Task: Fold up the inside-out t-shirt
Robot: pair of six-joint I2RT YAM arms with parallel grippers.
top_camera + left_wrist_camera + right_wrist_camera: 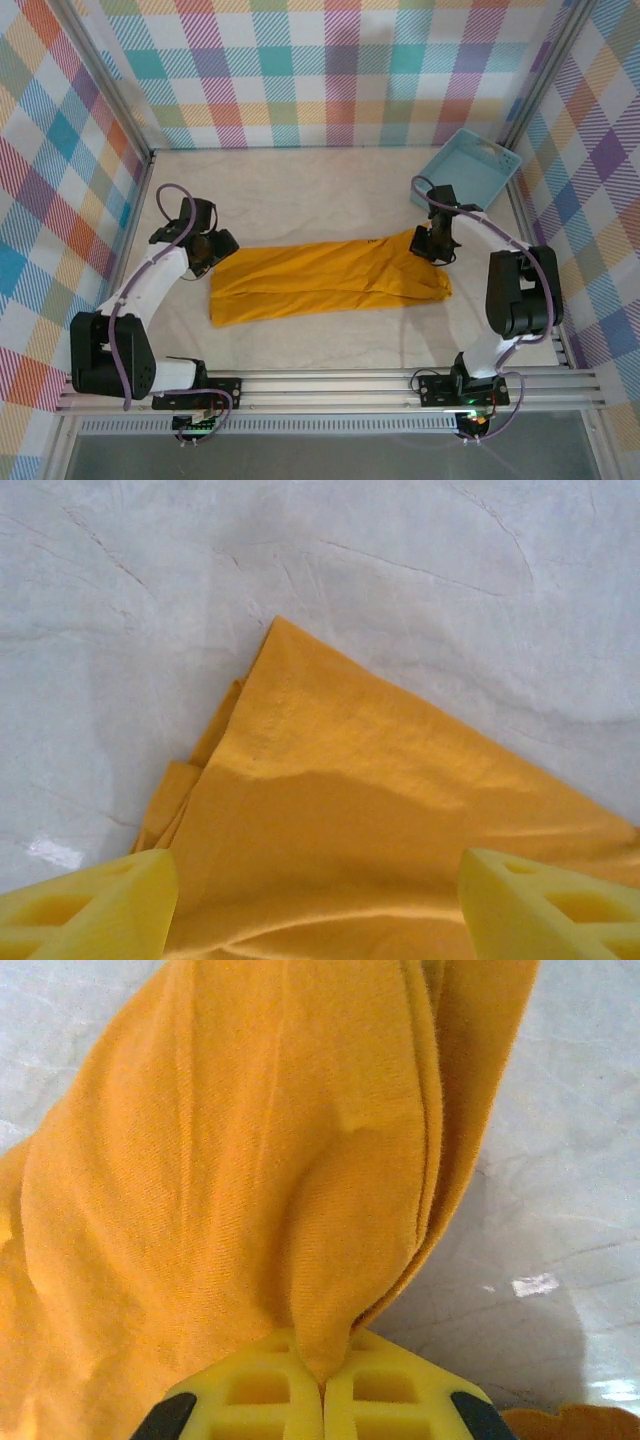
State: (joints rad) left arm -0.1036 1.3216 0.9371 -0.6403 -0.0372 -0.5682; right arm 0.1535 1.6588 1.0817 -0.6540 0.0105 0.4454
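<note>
The mustard-orange t-shirt [325, 280] lies across the middle of the table as a long folded band, plain face up. My left gripper [205, 250] is at the band's left end, open; its yellow fingers [90, 905] stand wide apart over the cloth [380, 830] with a folded corner just ahead. At the band's right end, my right gripper [437, 245] is shut on a pinched fold of the shirt [300, 1190]. The cloth rises from between the closed yellow fingertips [260, 1390].
A light blue basket [470, 168] sits at the back right corner, close behind the right arm. Checked walls enclose the table on three sides. Pale marbled table surface [300, 190] lies open behind the shirt and in front of it.
</note>
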